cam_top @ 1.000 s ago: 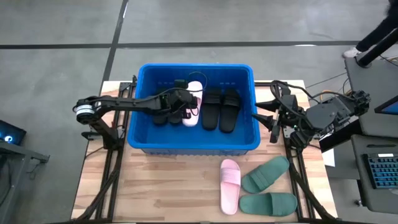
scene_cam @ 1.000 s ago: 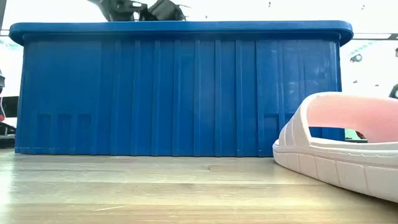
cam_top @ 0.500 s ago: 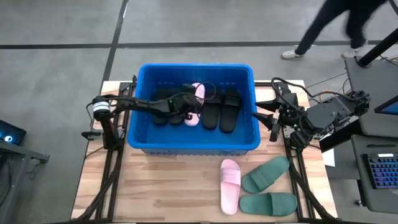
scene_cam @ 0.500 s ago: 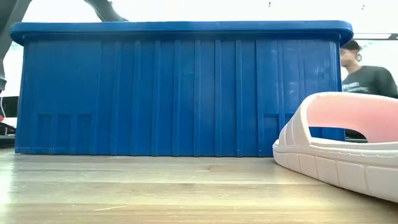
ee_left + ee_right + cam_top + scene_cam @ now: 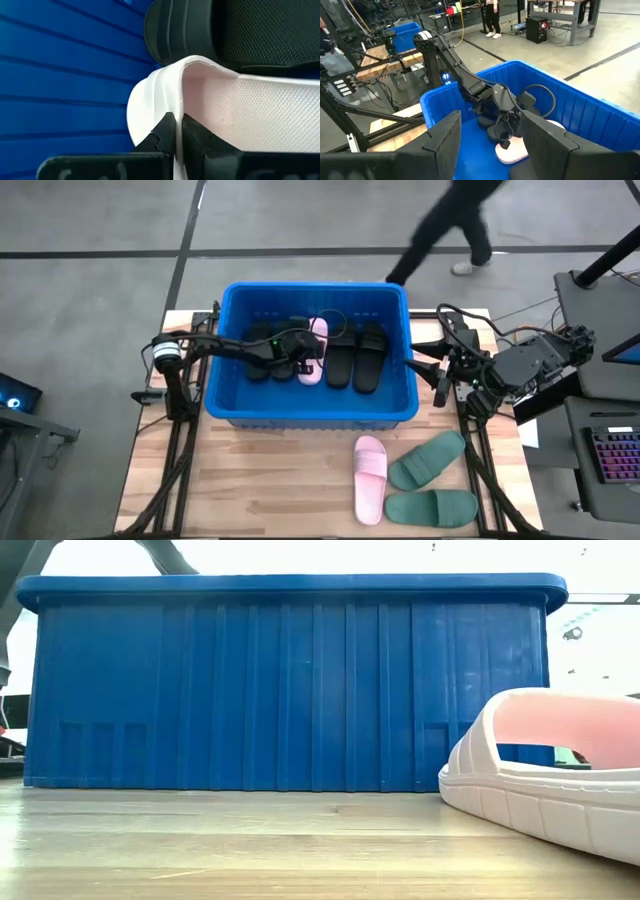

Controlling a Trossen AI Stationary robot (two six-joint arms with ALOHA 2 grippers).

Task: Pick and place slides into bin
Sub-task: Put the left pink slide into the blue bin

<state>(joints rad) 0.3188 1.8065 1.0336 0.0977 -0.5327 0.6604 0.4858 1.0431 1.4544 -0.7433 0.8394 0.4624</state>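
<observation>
Left pincer (image 5: 301,361) clenched on pink slide (image 5: 313,350) edge, low inside blue bin (image 5: 312,416), beside black slides (image 5: 356,355).

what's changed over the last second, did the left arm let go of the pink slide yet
No. The left gripper is still shut on the pink slide, lowered deeper into the bin. Right gripper stayed open beside the bin; the three slides on the table haven't moved.

Floor (image 5: 100,220): grey concrete, crossed by dark seams.
Table (image 5: 260,480): pale wood planks on a black frame.
Person (image 5: 450,225): walked past behind the table.
Keyboard (image 5: 612,460): sat on the right.
Workbenches (image 5: 580,15): stood far back with computers.
</observation>
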